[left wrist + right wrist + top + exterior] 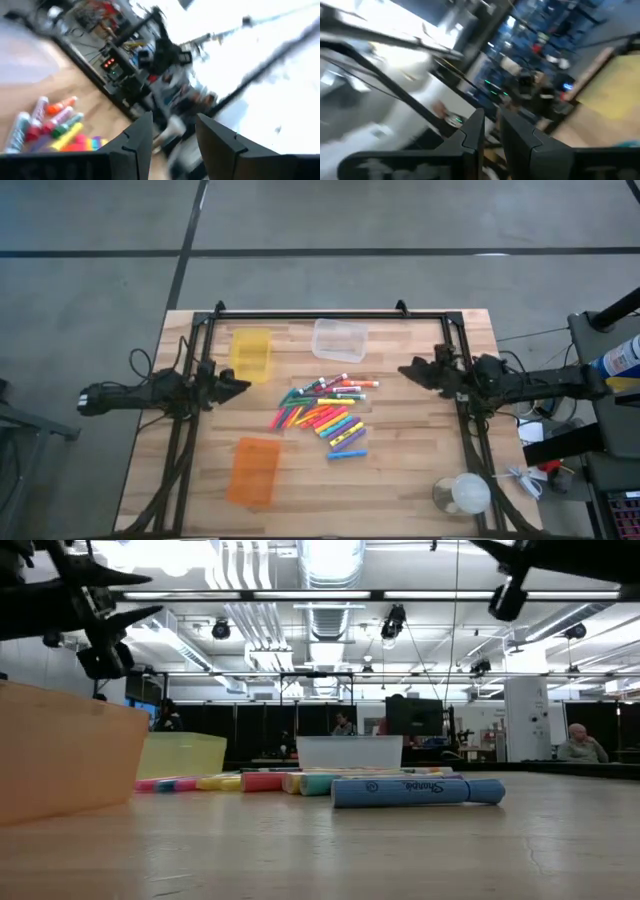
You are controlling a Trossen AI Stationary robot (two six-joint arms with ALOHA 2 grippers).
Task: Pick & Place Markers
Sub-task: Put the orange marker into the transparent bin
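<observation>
The markers lie in a loose pile of bright sticks on the wooden table's middle; in the low view a blue marker lies nearest, and several markers show in the left wrist view. My left gripper hovers left of the pile, raised off the table, and is open. My right gripper hovers right of the pile, also raised, with its fingers a narrow gap apart. Neither holds anything.
A yellow bin and a clear bin stand beyond the pile, and an orange bin stands nearer, on the left. A clear round container sits at the near right corner. A black frame borders the table.
</observation>
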